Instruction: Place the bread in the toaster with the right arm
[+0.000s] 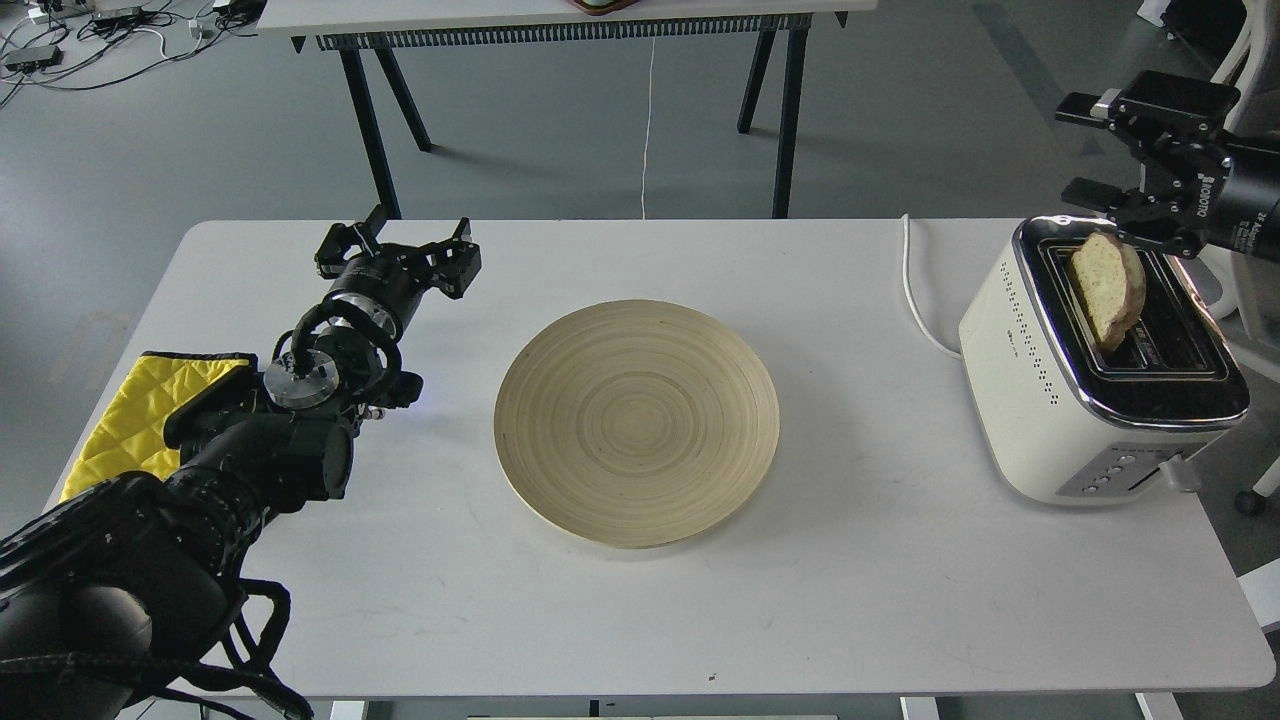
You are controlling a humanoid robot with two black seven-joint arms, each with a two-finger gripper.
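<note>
The bread (1106, 288) stands on edge in the left slot of the cream-white toaster (1040, 400) at the table's right end, its top sticking out above the chrome top. My right gripper (1085, 150) is open and empty, raised above and behind the toaster's far end, its lower finger just over the bread's top. My left gripper (405, 240) is open and empty, resting low over the table's far left.
A round bamboo plate (637, 421) lies at the table's middle. A yellow quilted cloth (130, 410) lies at the left edge under my left arm. The toaster's white cord (915, 290) runs off the back edge. A white chair (1215, 110) stands right of the toaster.
</note>
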